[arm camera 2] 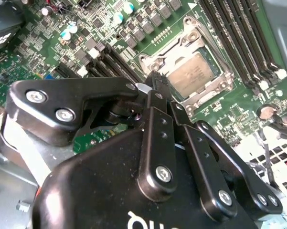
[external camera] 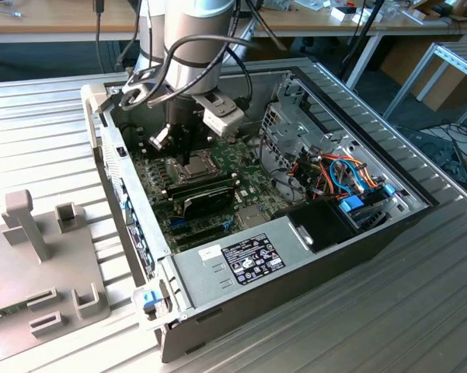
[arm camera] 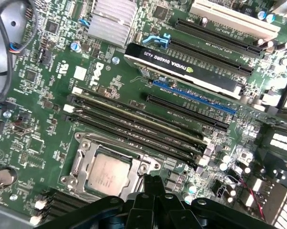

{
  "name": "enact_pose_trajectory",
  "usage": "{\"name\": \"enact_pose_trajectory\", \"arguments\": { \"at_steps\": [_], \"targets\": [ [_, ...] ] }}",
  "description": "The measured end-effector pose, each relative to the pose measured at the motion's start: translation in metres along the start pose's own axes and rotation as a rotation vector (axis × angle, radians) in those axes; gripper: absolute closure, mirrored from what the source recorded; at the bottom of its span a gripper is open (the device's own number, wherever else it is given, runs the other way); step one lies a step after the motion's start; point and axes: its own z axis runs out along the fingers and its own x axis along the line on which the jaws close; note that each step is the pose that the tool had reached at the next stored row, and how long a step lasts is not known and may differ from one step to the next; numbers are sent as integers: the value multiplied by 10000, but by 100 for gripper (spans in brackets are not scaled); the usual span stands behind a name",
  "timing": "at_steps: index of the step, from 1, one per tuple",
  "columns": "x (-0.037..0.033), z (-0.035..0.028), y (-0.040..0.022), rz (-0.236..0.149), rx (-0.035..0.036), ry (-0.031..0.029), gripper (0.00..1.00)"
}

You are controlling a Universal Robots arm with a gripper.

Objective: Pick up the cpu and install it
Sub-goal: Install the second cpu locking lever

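One cpu (arm camera: pixel 109 174) sits flat in its socket (arm camera: pixel 81 164) on the green motherboard (arm camera: pixel 110 114). My gripper (arm camera 2: pixel 156 81) hangs close above the socket's edge, fingers pressed together, pinching nothing. Memory sticks (arm camera: pixel 138 126) lie at 12 o'clock from the cpu in the first wrist view.

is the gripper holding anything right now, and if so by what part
Nothing is held. The gripper hangs just beside the socket with its fingertips together and bare, while the cpu lies flat in the socket frame on the motherboard.
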Motion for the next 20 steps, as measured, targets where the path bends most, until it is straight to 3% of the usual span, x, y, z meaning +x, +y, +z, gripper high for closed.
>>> {"name": "enact_pose_trajectory", "arguments": {
  "at_steps": [14, 20],
  "targets": [
    [43, -509, -23, 0, -6, -22, 89],
    [46, -516, -22, -2, -10, -24, 89]
  ]
}}
